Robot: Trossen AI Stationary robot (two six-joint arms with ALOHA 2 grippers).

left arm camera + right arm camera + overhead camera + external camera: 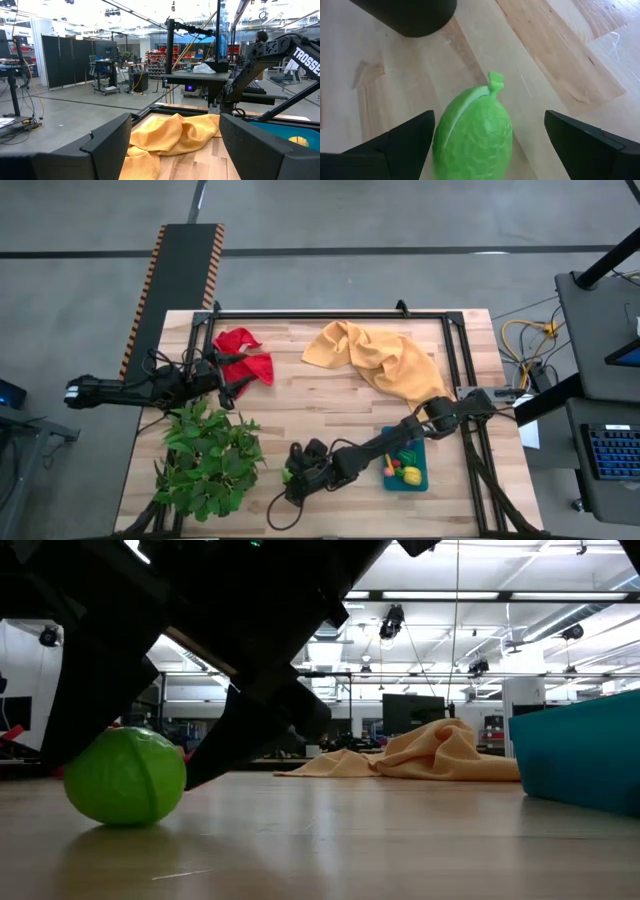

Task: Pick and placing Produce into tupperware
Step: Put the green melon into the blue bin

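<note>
The lime green produce piece [475,135] rests on its side on the wood, a small stem at one end; it also shows as a green ball [125,777] near the plant. My right gripper [487,120] is open and low over the table, one finger on each side of the piece, one of them very close to it. The teal tupperware [405,461] sits behind that arm and holds yellow, red and green pieces. My left gripper [228,388] is open and waits by the red cloth [246,355].
A leafy green plant [205,460] stands just left of the lime piece. A crumpled yellow cloth [375,360] lies toward the far right, beyond the tupperware. A black frame [330,315] runs along the far edge. Bare wood lies between the plant and the tupperware.
</note>
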